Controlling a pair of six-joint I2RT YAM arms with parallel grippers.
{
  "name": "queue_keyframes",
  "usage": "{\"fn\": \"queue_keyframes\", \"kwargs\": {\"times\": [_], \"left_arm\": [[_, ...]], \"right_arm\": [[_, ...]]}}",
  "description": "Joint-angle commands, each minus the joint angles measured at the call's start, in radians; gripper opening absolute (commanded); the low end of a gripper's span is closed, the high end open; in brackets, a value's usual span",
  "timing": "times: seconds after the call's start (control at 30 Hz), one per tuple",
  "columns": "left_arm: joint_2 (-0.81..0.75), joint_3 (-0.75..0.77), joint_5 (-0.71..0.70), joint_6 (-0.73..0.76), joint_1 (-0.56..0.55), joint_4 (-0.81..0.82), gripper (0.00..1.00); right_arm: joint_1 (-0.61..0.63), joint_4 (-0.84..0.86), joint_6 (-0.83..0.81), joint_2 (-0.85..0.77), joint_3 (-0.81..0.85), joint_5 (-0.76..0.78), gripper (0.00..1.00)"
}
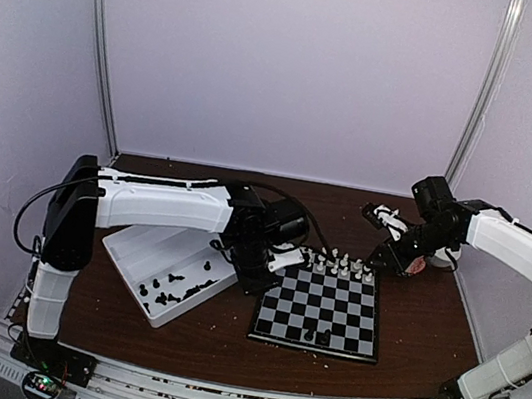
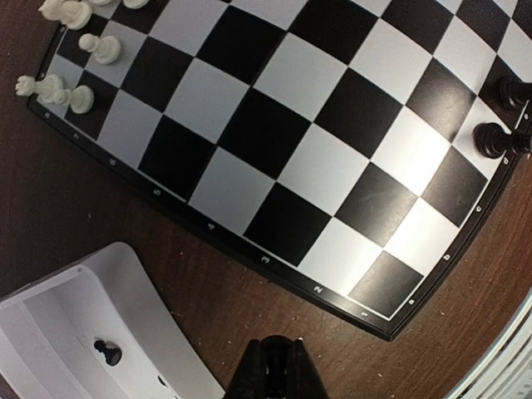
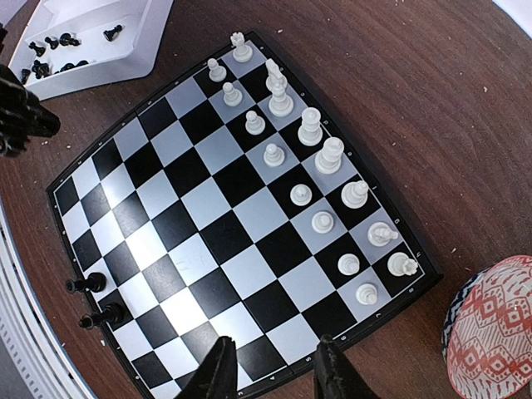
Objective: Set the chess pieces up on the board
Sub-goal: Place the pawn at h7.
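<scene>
The board lies on the brown table. Two black chess pieces stand on its near edge row, also visible in the left wrist view. More black pieces lie in the white tray. My left gripper hangs over bare table between tray and board; its jaws are shut with a small dark rounded piece between the tips. My right gripper is open and empty, above the board's right edge.
White pieces fill the board's two far rows. A red-patterned bowl sits right of the board. The tray's corner is close to the left gripper, one black piece inside it. Metal rails run along the near table edge.
</scene>
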Motion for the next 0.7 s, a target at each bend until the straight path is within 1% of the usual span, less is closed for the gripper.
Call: {"fn": "queue_keyframes", "kwargs": {"times": [0.0,0.33,0.67], "left_arm": [[0.036,0.049,0.009,0.066,-0.027,-0.026,0.02],[0.125,0.123,0.033,0.102,-0.066,-0.026,0.02],[0.149,0.114,0.033,0.101,-0.071,-0.027,0.02]], "right_arm": [[-0.008,0.011,0.010,-0.007,-0.009,0.010,0.33],[-0.008,-0.001,0.005,0.016,0.008,0.000,0.33],[-0.007,-0.002,0.002,0.020,0.006,-0.004,0.33]]}}
